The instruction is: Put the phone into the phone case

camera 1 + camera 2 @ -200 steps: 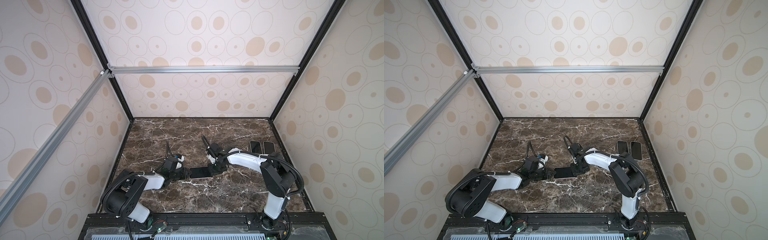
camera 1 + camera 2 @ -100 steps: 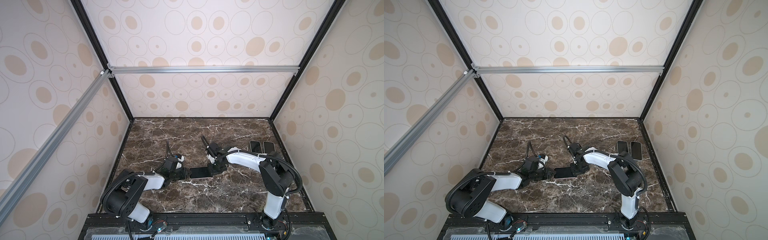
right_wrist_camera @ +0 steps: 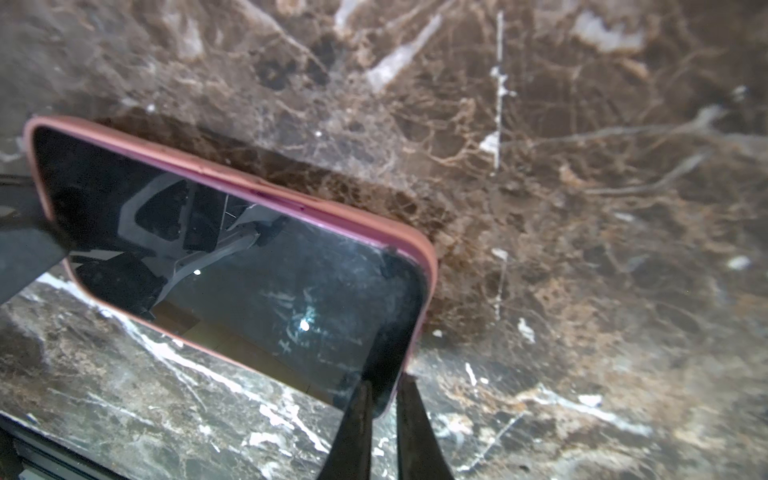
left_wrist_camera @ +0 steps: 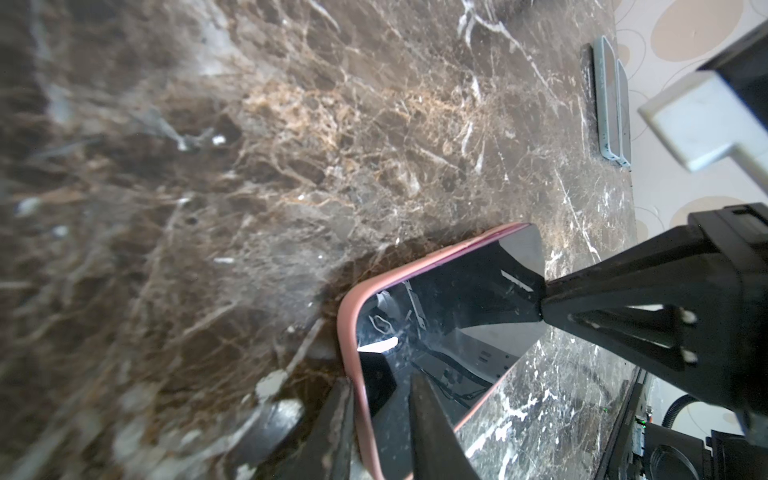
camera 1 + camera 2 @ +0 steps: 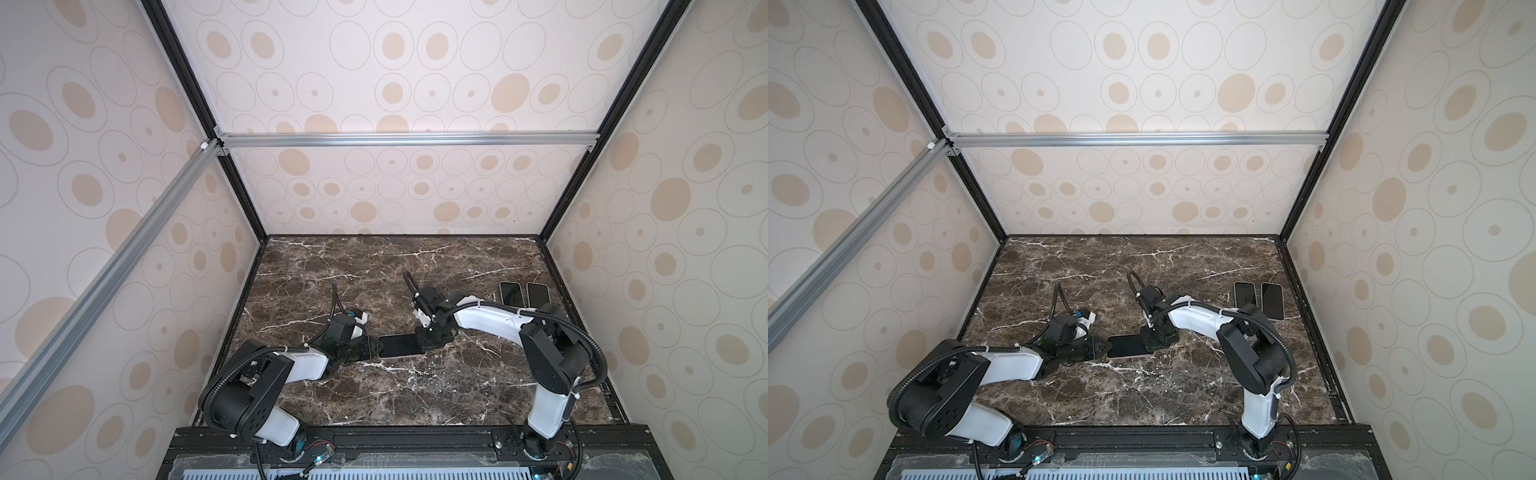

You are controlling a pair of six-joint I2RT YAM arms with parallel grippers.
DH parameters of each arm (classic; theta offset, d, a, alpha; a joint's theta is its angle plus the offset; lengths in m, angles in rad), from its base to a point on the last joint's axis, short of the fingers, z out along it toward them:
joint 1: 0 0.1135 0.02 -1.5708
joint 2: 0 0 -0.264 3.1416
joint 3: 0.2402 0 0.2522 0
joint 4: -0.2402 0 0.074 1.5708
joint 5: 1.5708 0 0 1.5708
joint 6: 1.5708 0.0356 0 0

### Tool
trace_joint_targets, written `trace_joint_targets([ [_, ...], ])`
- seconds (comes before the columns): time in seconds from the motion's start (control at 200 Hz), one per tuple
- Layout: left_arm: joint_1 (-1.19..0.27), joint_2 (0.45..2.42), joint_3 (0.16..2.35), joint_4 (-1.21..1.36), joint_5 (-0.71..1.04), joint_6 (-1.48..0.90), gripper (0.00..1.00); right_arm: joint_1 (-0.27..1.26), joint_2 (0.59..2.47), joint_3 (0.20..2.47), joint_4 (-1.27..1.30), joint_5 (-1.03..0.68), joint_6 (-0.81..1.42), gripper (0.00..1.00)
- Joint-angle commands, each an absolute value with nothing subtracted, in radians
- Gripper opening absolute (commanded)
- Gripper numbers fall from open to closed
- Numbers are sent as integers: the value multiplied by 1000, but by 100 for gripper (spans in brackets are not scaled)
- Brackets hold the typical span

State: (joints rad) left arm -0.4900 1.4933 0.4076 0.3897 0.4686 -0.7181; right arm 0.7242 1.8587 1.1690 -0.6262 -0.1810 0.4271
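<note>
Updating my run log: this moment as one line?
phone: inside pink case, on table | left gripper: astride case end | right gripper: slightly open, astride case corner

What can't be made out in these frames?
1) Whether the phone is fully seated in the pink case: in the right wrist view the right claw covers that corner; too small in both top views.
2) Whether the left claw grips the case: in the left wrist view the picture edge cuts it off.
3) Whether the two spare phones are cased: too small in the top views, edge-on in the left wrist view.
</note>
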Motion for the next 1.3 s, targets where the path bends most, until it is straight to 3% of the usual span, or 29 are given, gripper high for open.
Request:
trace_joint_targets([
  [0.0, -506, 1485, 397, 324, 506, -703, 26, 792, 2017, 1012, -475, -348, 417, 15],
  [0.265, -505, 1495, 407, 311, 492, -686, 29, 731, 1857, 1049, -541, -346, 399, 17],
  [0.445, -506, 1496, 414, 303, 487, -685, 35, 705, 1788, 1071, -599, -337, 380, 30],
  [0.605, -506, 1491, 428, 259, 476, -675, 41, 688, 1727, 1077, -649, -296, 367, 31],
  [0.985, -506, 1435, 472, 77, 387, -601, 35, 659, 1728, 1049, -577, -347, 370, 27],
  [1.295, -507, 1467, 465, 127, 438, -596, 28, 639, 1759, 1041, -536, -362, 371, 22],
])
